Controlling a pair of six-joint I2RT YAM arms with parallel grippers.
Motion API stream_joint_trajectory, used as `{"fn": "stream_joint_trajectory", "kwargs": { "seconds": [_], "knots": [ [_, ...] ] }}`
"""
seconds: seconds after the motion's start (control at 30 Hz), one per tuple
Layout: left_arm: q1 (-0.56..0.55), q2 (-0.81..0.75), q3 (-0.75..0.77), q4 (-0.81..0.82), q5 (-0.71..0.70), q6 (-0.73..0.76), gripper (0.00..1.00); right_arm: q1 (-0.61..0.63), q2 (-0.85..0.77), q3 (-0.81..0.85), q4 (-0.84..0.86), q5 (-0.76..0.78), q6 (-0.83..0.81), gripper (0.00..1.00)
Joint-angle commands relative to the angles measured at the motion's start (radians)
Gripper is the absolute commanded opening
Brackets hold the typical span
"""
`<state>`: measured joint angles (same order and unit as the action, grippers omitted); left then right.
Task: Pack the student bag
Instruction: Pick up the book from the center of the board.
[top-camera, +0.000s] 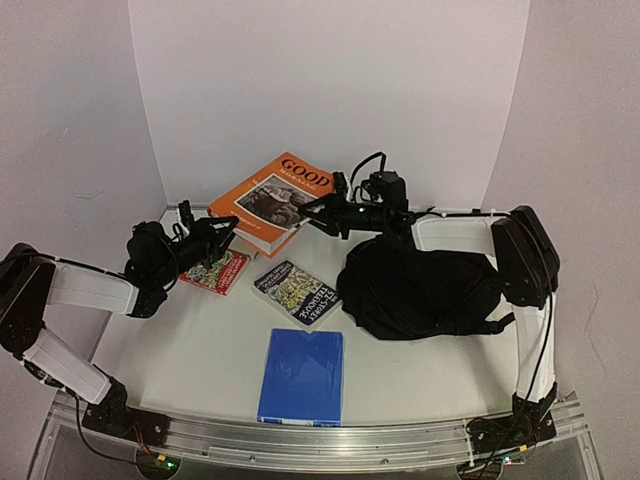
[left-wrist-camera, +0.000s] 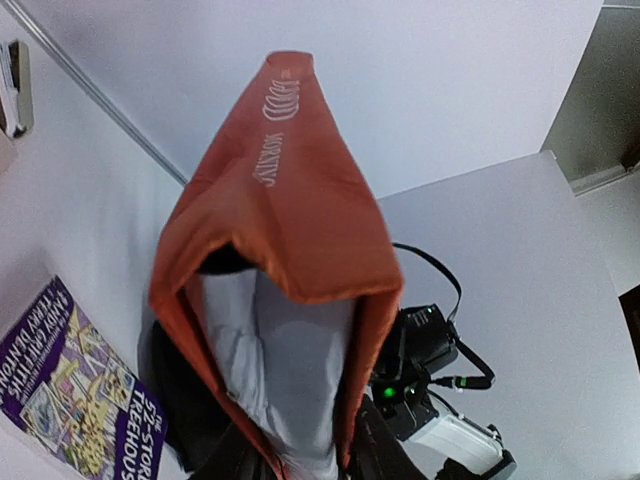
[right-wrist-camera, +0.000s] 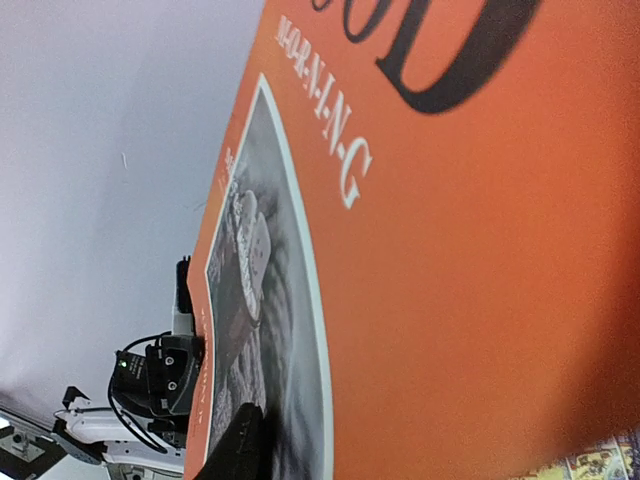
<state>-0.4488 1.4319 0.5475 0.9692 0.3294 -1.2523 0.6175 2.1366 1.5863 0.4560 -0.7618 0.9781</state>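
The student bag (top-camera: 420, 285), black and slumped, lies on the table's right half. A large orange book (top-camera: 275, 195) titled "Good Morning" hangs tilted above the back of the table, held between both arms. My left gripper (top-camera: 222, 235) is opening at its lower left edge; in the left wrist view the book (left-wrist-camera: 300, 170) stands spine-up and fills the jaws (left-wrist-camera: 305, 455). My right gripper (top-camera: 322, 210) grips the book's right edge next to the bag. In the right wrist view one black finger (right-wrist-camera: 238, 445) presses on the orange cover (right-wrist-camera: 480, 250); the other finger is hidden behind the book.
A red book (top-camera: 215, 272) lies under the left gripper. A purple illustrated book (top-camera: 297, 292) sits mid-table beside the bag, and also shows in the left wrist view (left-wrist-camera: 70, 400). A blue book (top-camera: 302, 375) lies near the front edge. White walls enclose the back and sides.
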Motion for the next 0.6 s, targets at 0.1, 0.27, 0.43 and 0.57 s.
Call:
{"fn": "stream_joint_trajectory", "kwargs": {
  "seconds": [0.1,0.27,0.43,0.57],
  "knots": [
    [-0.008,-0.137,0.111,-0.383,0.132,0.246,0.59,-0.112,-0.220,-0.131,0.007,-0.112,-0.155,0.14],
    [0.001,-0.255,0.247,-0.816,0.082,0.492,0.94,-0.160,-0.341,-0.153,-0.326,-0.219,-0.504,0.11],
    [0.007,-0.145,0.465,-1.113,0.239,0.703,1.00,-0.161,-0.408,-0.089,-0.834,-0.255,-0.957,0.07],
    [0.007,-0.050,0.604,-1.281,0.356,0.829,1.00,-0.157,-0.421,-0.049,-1.166,-0.265,-1.225,0.05]
  ]
}}
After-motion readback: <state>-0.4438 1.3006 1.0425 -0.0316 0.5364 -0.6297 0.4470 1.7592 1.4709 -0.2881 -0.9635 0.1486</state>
